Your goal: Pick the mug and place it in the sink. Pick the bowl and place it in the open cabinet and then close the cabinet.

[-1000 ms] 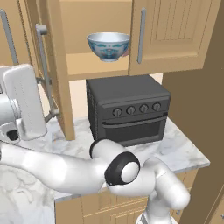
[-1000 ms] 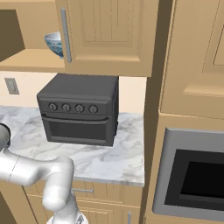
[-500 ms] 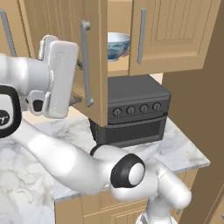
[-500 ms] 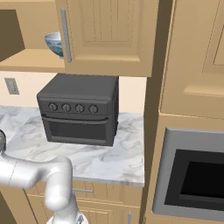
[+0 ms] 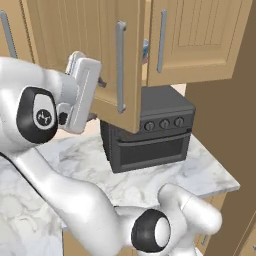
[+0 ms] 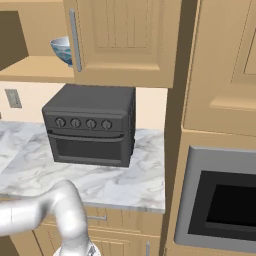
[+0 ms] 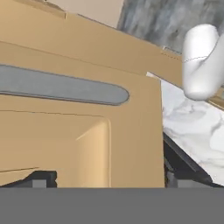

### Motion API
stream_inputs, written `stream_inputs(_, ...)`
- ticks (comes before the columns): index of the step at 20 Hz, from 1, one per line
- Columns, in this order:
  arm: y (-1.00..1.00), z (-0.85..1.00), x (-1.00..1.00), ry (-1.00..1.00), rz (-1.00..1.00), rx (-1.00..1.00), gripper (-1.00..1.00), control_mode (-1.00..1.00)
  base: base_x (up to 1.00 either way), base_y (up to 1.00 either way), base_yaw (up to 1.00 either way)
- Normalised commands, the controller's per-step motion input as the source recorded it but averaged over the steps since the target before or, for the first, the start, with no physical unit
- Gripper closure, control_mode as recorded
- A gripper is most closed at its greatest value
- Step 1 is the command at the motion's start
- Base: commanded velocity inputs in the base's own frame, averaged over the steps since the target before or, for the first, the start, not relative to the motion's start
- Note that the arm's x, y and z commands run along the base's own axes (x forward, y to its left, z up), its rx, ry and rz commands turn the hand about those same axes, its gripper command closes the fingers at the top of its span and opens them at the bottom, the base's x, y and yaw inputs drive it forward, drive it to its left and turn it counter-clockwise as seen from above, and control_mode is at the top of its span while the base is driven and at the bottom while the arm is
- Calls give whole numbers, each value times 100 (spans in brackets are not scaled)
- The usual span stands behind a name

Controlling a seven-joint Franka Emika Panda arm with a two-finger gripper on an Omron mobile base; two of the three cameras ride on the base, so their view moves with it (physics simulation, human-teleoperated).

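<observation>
Gripper (image 7: 101, 177), you see in the hand view, stands with jaws wide apart, empty, its dark tips astride the light-wood panelled cabinet door (image 5: 95, 60) near its long silver bar handle (image 7: 61, 86). The white, blue-green patterned bowl (image 6: 62, 49) sits on the cabinet's wooden shelf (image 6: 35, 69), at eleven o'clock from the black four-knob toaster oven (image 6: 90, 131).

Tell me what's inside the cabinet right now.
The bowl sits on the cabinet shelf. In the left base view the swinging door covers nearly all of it, leaving a sliver. The rest of the interior is hidden.
</observation>
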Motion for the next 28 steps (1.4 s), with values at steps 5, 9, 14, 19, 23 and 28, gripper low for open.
stream_inputs(5, -18, -49, 92, -40, 24, 0, -100, -100, 0, 0, 0)
stream_inputs(9, -46, 0, 100, -25, 19, 2, -100, -100, 0, 0, 0)
stream_inputs(14, -27, 24, 93, -7, 10, 7, -100, -100, 0, 0, 0)
stream_inputs(19, 0, 7, 87, 3, 0, 3, -100, -100, 0, 0, 0)
stream_inputs(23, 0, 2, 79, 8, 0, 0, -100, -100, 0, 0, 0)
stream_inputs(28, 0, 3, 79, 15, 0, 2, -100, -100, 0, 0, 0)
